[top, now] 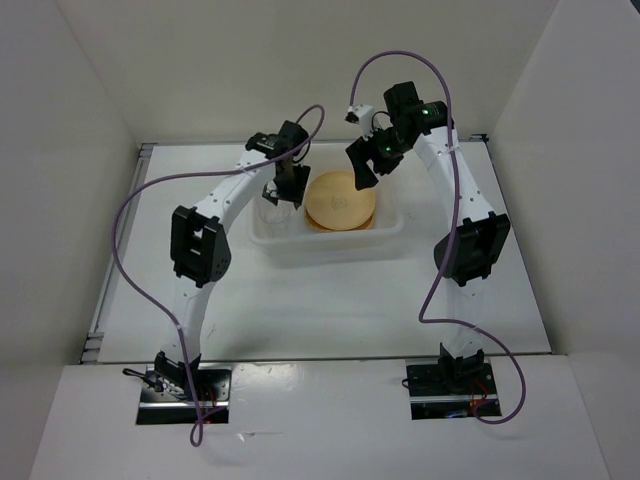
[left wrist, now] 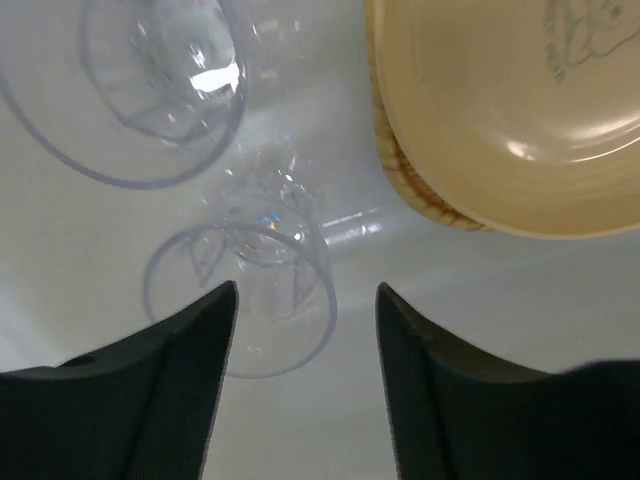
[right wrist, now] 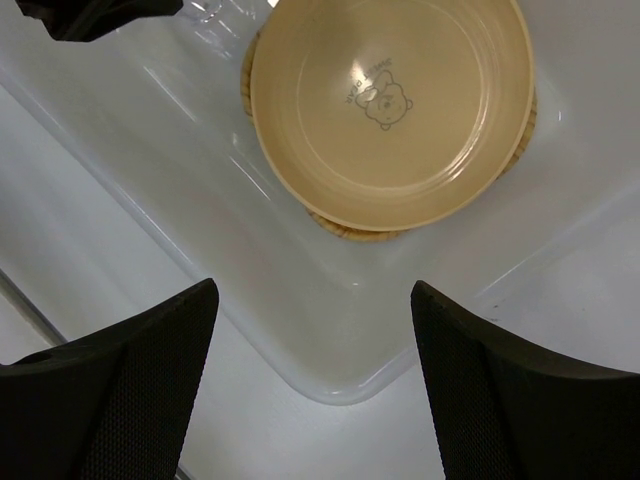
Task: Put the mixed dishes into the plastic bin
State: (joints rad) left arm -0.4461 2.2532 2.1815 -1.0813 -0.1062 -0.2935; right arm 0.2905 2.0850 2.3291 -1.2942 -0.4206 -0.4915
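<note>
Plates and clear cups sit inside the bin, cups at nine o'clock. Left end effector and right end effector are spread apart, empty. Looks done.

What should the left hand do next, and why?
Probably lift the left hand straight up: it is open, the cup below sits free in the bin beside another cup, so rising avoids knocking either.
</note>
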